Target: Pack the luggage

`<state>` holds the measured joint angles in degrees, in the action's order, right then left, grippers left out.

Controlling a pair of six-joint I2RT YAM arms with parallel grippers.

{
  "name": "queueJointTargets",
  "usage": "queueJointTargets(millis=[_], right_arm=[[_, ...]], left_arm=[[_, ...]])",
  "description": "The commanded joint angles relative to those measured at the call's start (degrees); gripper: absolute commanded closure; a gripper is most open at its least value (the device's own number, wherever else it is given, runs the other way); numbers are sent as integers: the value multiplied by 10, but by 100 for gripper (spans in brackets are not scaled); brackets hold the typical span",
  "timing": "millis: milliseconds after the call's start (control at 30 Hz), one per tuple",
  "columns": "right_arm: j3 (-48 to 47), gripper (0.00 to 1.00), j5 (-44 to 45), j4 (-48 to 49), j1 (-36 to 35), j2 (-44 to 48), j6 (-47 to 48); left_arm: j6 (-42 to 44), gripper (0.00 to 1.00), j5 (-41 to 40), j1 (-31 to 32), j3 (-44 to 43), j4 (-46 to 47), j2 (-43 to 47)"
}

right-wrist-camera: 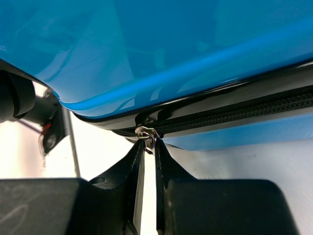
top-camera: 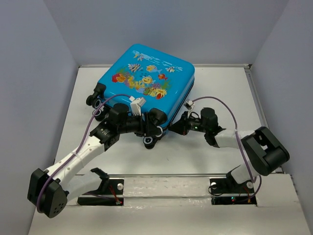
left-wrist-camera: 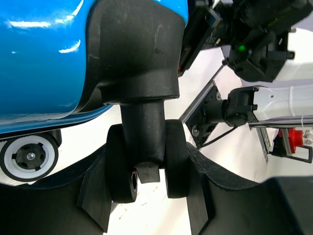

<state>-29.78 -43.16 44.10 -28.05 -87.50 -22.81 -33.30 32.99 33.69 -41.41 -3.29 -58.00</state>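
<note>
Right tool (right-wrist-camera: pixel 148 144): fingers drawn together, by my reading pinched on the one zip pull (right-wrist-camera: pixel 145 132) at their tips. The luggage (top-camera: pixel 146 78) lies flat and shut on the counter (top-camera: pixel 205 147), fish face up, directly ahead of this tool. Its zip (right-wrist-camera: pixel 244 115) runs off to the right in the right wrist view, along the seam, and I judge any pull must follow that axis. The right arm is the nearer to the pull. Left tool (left-wrist-camera: pixel 146 166): fingers apart but clamped either side of a twin wheel (left-wrist-camera: pixel 122 166) at the near corner, steadying the case. Count: one luggage, two tools, one pull, three wheels in the left wrist view.
</note>
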Motion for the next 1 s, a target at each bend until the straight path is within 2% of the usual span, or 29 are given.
queueJointTargets(millis=[0,33,167,233,267,300,367,433,467,533,567,633,667,700,767,800,833,867,933,967], right_arm=[[18,93,131,-10,-73,72,17],[22,93,155,-33,-120,81,18],[50,93,291,-42,-214,117,-17],[66,93,370,-26,-278,123,-56],[70,93,403,-2,-298,123,-68],[74,93,477,10,-344,121,-83],[90,93,564,39,-390,121,-91],[101,93,609,103,-413,116,-101],[102,93,663,137,-418,103,-103],[88,93,719,174,-418,79,-77],[68,93,737,202,-418,54,-53],[46,93,756,199,-418,46,-41],[35,93,750,151,-418,51,-41],[27,93,740,127,-418,57,-53],[31,93,719,80,-418,80,-56],[46,93,721,65,-418,100,-75],[55,93,729,54,-418,111,-80],[64,93,736,26,-418,123,-86],[76,93,744,-9,-418,171,-102],[82,93,744,-51,-418,186,-106]], left_arm=[[-26,94,13,-1,-24,126,-30],[-41,94,16,0,-51,150,-44],[-62,94,9,36,-150,181,-146],[-57,94,0,94,-273,164,-232],[-55,94,-1,111,-349,153,-256],[-62,94,-8,137,-378,153,-295],[-73,94,-19,148,-426,153,-324],[-100,94,-28,153,-466,158,-352],[-108,94,-31,155,-477,165,-359],[-112,68,-33,169,-489,165,-376],[-107,39,-28,173,-498,149,-379],[-80,20,-55,175,-499,109,-351],[-33,14,-77,173,-498,82,-333],[-7,6,-132,169,-497,12,-311],[50,4,-188,144,-487,-54,-238],[60,2,-246,131,-453,-99,-174],[67,2,-264,113,-424,-112,-139],[75,2,-289,68,-366,-137,-107],[96,3,-323,17,-315,-179,-27],[108,4,-378,-10,-267,-220,-7]])
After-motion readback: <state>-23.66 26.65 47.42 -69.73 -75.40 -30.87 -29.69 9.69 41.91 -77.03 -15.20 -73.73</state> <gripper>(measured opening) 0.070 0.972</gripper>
